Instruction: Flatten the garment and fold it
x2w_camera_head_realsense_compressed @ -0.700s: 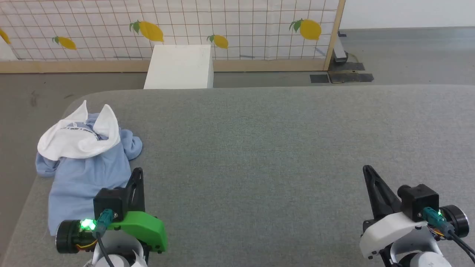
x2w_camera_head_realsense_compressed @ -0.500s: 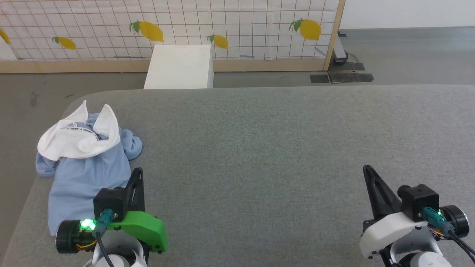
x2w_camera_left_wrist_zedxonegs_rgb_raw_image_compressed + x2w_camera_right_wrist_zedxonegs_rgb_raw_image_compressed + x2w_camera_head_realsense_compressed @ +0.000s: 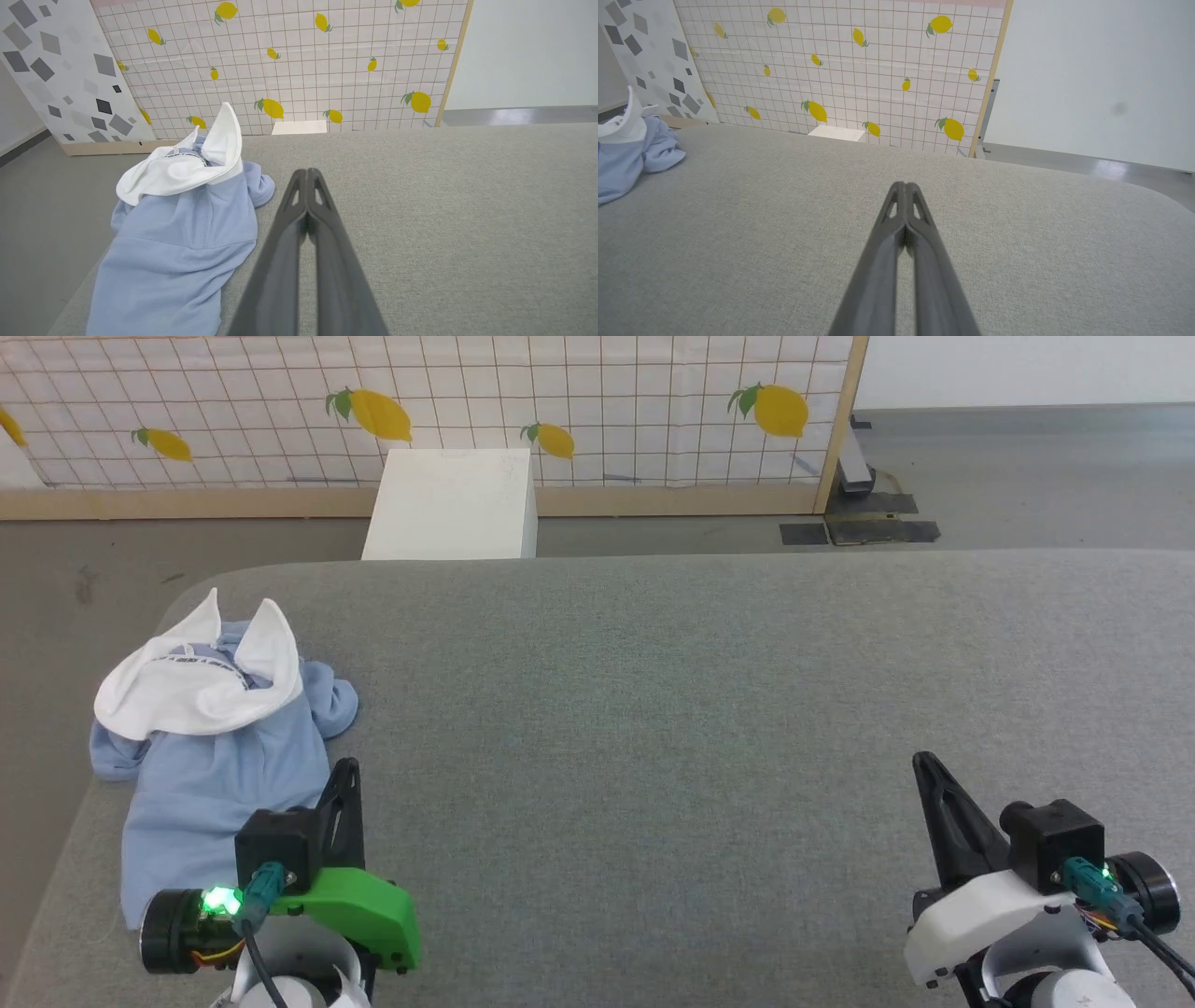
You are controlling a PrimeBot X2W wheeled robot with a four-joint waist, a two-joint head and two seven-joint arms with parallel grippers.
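The garment (image 3: 210, 756) lies crumpled at the far left of the grey table, light blue with a white section bunched up on its far end; its near hem hangs toward the left edge. It also appears in the left wrist view, the garment (image 3: 182, 233), and at the left border of the right wrist view, the garment (image 3: 626, 149). My left gripper (image 3: 347, 767) hovers just right of the cloth, shut and empty, fingers pressed together (image 3: 307, 173). My right gripper (image 3: 922, 762) hovers at the lower right, shut and empty (image 3: 904, 185), far from the cloth.
The grey padded table (image 3: 653, 709) stretches wide between the two grippers. Behind it stands a white box (image 3: 453, 504) on the floor, before a lemon-patterned grid panel (image 3: 597, 401) with a wooden frame. The table's left edge (image 3: 56, 859) runs close to the garment.
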